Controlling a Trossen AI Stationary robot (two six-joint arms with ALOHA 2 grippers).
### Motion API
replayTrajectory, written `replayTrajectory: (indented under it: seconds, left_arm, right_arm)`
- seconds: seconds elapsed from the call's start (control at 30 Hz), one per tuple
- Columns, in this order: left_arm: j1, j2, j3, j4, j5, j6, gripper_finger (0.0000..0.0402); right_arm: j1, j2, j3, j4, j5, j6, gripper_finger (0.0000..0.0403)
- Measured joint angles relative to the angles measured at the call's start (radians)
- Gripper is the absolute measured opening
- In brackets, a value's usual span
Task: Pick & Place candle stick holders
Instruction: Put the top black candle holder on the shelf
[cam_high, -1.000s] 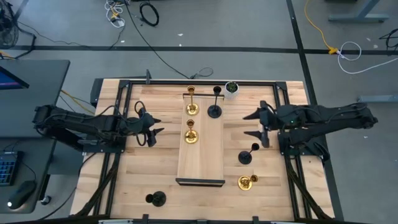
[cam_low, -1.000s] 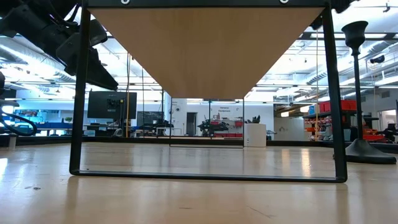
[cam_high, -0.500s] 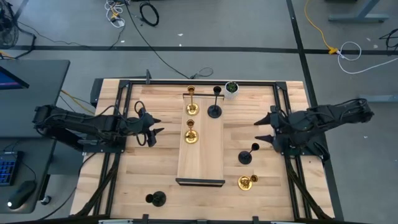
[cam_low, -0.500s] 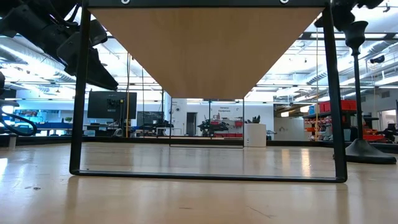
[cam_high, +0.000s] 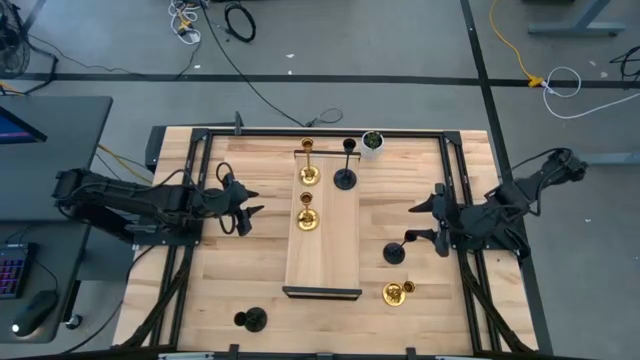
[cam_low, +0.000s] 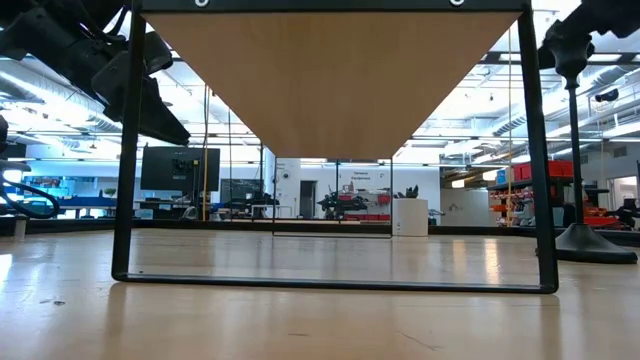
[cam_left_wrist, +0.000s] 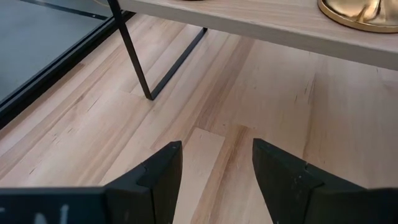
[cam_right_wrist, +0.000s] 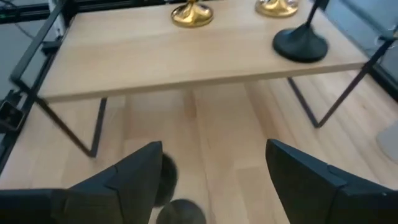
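Right gripper (cam_high: 436, 221) hovering wide open and empty, just beside a black candle stick holder (cam_high: 397, 248) on the table (cam_high: 240, 270).

I am lining the open fingers up with that holder's thin stem; it looks rigid, light and bottom-heavy, so I am judging a grip low on the stem safest. Left gripper (cam_high: 248, 206) is waiting open beside the raised shelf (cam_high: 323, 262), which is carrying three holders.
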Motion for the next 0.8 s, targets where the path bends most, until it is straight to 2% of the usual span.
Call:
replayTrajectory:
  seconds: [0.4,0.6,0.8]
  left_arm:
    - [0.000,0.000,0.000,0.000,0.000,0.000,0.0197]
    - [0.000,0.000,0.000,0.000,0.000,0.000,0.0197]
    - [0.000,0.000,0.000,0.000,0.000,0.000,0.0197]
  right_arm:
    - [0.106,-0.012,-0.002,0.006,0.023,0.097,0.0283]
    - [0.164,-0.004,-0.004,0.007,0.073,0.142,0.0282]
    - [0.195,-0.002,-0.091,0.049,0.100,0.191,0.0282]
